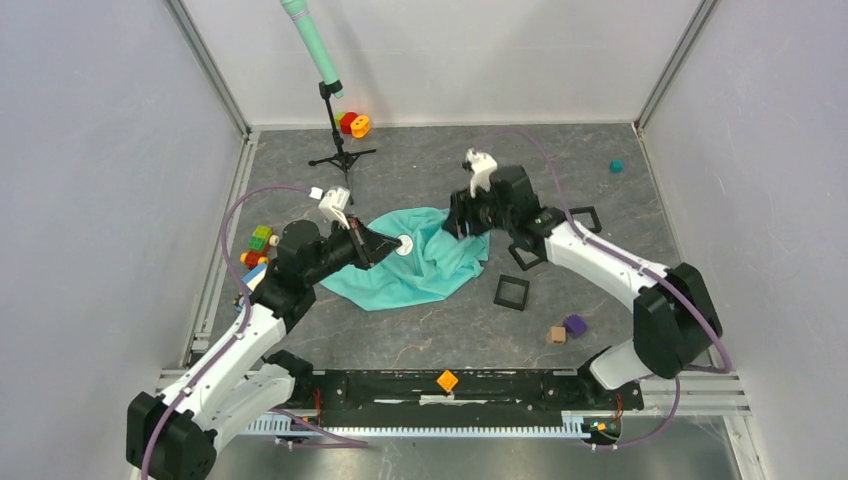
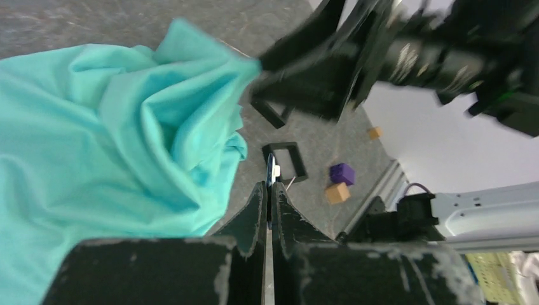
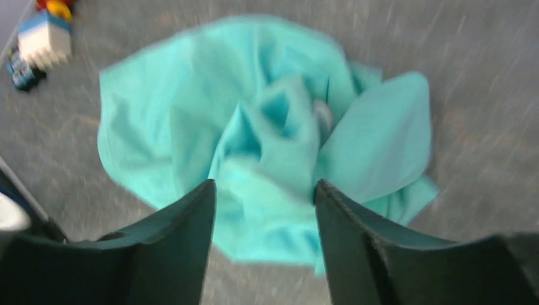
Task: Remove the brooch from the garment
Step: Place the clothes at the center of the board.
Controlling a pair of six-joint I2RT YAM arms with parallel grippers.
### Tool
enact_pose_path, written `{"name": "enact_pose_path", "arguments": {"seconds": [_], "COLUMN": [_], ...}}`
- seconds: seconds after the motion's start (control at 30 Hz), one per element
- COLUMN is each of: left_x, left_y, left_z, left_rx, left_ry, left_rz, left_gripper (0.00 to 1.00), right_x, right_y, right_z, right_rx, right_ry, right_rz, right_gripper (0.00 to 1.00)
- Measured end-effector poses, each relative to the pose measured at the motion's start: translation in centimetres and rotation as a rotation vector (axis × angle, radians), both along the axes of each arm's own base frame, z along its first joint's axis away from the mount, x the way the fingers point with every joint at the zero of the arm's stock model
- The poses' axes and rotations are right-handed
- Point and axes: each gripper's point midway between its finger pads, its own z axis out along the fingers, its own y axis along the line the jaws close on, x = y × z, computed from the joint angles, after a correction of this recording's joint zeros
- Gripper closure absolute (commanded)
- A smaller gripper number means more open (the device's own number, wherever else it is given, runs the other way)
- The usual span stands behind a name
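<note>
The turquoise garment lies crumpled on the grey table, and also shows in the left wrist view and the right wrist view. My left gripper is shut on the brooch, a small round white disc. In the left wrist view the brooch shows edge-on between the closed fingertips of that gripper, just off the cloth's edge. My right gripper is open and empty over the garment's right side. In its own view the gripper has its jaws wide apart above the cloth.
Black square frames lie right of the garment, with a purple cube and a tan cube nearer me. Coloured bricks sit at the left. A tripod stands at the back.
</note>
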Motion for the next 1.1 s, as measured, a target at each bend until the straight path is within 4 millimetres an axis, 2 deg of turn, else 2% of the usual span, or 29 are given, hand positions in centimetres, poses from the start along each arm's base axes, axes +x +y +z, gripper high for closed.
{"name": "enact_pose_path", "arguments": {"seconds": [0.1,0.13,0.17,0.23,0.33,0.43,0.53,0.63,0.7,0.77,0.93,1.1], "left_x": [-0.5,-0.7,-0.9,-1.3,-1.8,-2.2,-2.8,-3.2,-3.5,-3.6,-3.8,-3.9], "left_y": [-0.8,-1.0,-1.3,-1.6,-2.0,-2.4,-2.7,-2.9,-3.0,-3.1,-3.0,-3.0], "left_z": [0.3,0.3,0.1,-0.1,-0.1,0.5,1.0,1.7,2.4,3.0,3.9,4.1], "left_rx": [-0.056,-0.072,-0.091,-0.123,-0.167,-0.226,-0.291,-0.343,-0.366,-0.383,-0.406,-0.41], "left_ry": [0.017,0.026,0.038,0.061,0.082,0.088,0.091,0.081,0.064,0.042,0.005,-0.006], "left_rz": [-0.042,-0.052,-0.065,-0.087,-0.113,-0.133,-0.159,-0.188,-0.205,-0.215,-0.226,-0.233], "left_gripper": [0.98,0.98,0.98,0.98,0.98,0.98,0.97,0.91,0.9,0.98,0.98,0.95], "right_x": [-3.8,-5.4,-6.7,-8.6,-9.4,-10.8,-12.4,-13.7,-14.1,-14.5,-15.4,-15.9], "right_y": [-1.9,-2.9,-3.6,-4.2,-3.7,-2.9,-2.2,-1.6,-1.0,-0.3,1.1,2.2], "right_z": [-4.8,-5.8,-5.9,-4.4,-0.4,1.5,1.1,0.5,1.2,2.2,4.1,4.3], "right_rx": [-0.045,-0.05,-0.045,0.002,0.112,0.244,0.363,0.437,0.48,0.52,0.604,0.631], "right_ry": [0.094,0.112,0.114,0.069,-0.058,-0.129,-0.107,-0.069,-0.073,-0.091,-0.124,-0.12], "right_rz": [0.023,0.029,0.037,0.067,0.113,0.17,0.215,0.245,0.268,0.298,0.358,0.391], "right_gripper": [0.16,0.14,0.13,0.14,0.19,0.26,0.29,0.29,0.29,0.29,0.29,0.31]}}
